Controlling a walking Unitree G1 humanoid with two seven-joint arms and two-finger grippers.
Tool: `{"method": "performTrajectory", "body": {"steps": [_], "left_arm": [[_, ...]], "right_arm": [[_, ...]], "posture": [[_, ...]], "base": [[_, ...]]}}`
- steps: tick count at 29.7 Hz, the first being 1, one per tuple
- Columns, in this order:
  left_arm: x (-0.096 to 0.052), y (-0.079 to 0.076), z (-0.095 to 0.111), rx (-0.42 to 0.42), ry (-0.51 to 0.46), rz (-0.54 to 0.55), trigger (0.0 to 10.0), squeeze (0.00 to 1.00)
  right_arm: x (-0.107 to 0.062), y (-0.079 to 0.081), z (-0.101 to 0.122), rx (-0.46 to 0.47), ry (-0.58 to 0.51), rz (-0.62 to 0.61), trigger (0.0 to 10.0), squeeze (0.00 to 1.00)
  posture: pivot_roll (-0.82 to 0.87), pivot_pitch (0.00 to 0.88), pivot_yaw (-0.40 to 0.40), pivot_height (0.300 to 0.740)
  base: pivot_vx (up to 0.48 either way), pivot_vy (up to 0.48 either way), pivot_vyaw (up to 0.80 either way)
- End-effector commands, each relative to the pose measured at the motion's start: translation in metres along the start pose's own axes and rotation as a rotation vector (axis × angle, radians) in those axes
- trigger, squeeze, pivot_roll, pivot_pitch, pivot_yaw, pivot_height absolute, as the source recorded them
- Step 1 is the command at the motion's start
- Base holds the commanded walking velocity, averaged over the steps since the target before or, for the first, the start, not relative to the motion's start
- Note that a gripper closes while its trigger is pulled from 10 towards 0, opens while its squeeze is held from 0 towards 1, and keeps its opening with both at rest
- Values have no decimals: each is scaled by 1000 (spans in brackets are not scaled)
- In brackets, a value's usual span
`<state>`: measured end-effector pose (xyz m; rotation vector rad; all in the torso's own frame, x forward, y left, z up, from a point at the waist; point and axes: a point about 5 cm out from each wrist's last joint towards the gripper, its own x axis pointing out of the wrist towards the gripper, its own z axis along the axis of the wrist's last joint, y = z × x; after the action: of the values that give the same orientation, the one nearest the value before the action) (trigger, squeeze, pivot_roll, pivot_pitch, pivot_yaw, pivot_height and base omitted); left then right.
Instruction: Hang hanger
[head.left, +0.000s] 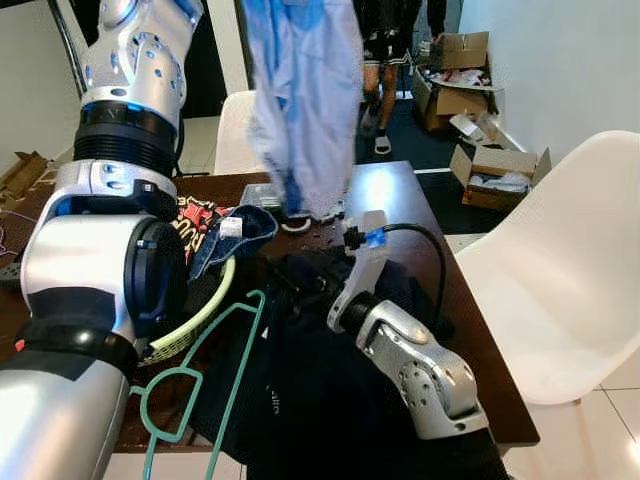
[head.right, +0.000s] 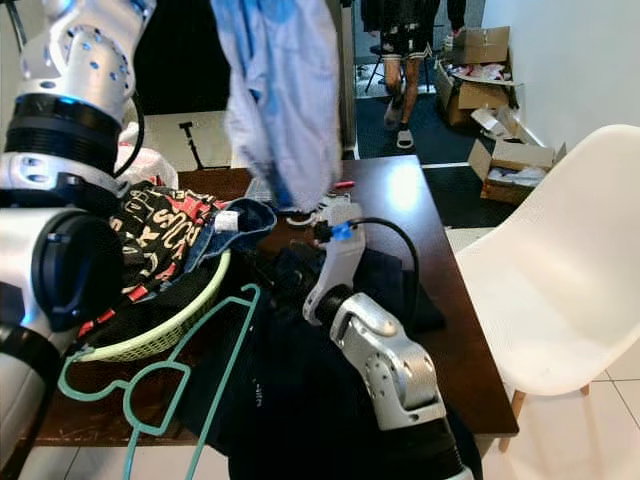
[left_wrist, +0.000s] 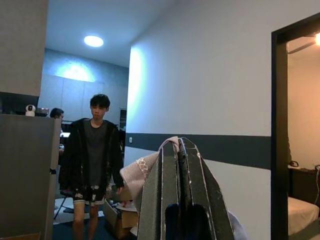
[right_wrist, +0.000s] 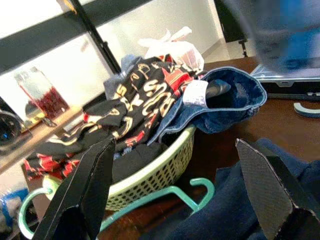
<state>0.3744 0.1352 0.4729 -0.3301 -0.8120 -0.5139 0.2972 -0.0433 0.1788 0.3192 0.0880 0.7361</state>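
Hanger (head.left: 205, 365) lies on table (head.left: 478, 345); right gripper (right_wrist: 175, 190) jaws apart, left gripper (left_wrist: 179, 165) clamps garment (head.left: 300, 110).

Silver metal left arm (head.left: 110, 230) with screw-dotted shells, ribbed black rings and black joint caps. Slimmer silver right arm (head.left: 425, 375) carries a white wrist piece, blue-lit, with a looping black cable (head.left: 425, 240). Each hand has flat black tapering fingers (right_wrist: 262, 187).

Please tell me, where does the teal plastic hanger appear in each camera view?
Left eye view: teal plastic hanger lies low and left of centre, on the table edge.
Right eye view: low left.
Right wrist view: its hook curls along the bottom, between the fingers.
Left wrist view: not there.
Shared landmark: the pale green laundry basket beside it.
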Motion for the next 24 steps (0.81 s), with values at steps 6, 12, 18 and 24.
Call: {"method": "performTrajectory", "body": {"steps": [6,12,18,24], "left_arm": [[7,-7,4,-4,-30,21,0,0],[11,-15,2,-34,-41,25,0,0],[13,-31,-11,-75,-18,-12,0,0],[11,-39,-23,-107,0,-33,0,0]], "right_arm": [[4,-2,2,-47,6,-64,10000,0],[7,-5,10,-25,-39,-109,10000,0],[10,19,21,63,-109,63,10000,0],[12,18,22,81,-122,51,10000,0]], "posture": [[-36,0,105,740],[-35,0,105,740],[-32,0,107,740],[-29,0,105,740]], "base": [[0,0,0],[0,0,0],[0,0,0],[0,0,0]]}}
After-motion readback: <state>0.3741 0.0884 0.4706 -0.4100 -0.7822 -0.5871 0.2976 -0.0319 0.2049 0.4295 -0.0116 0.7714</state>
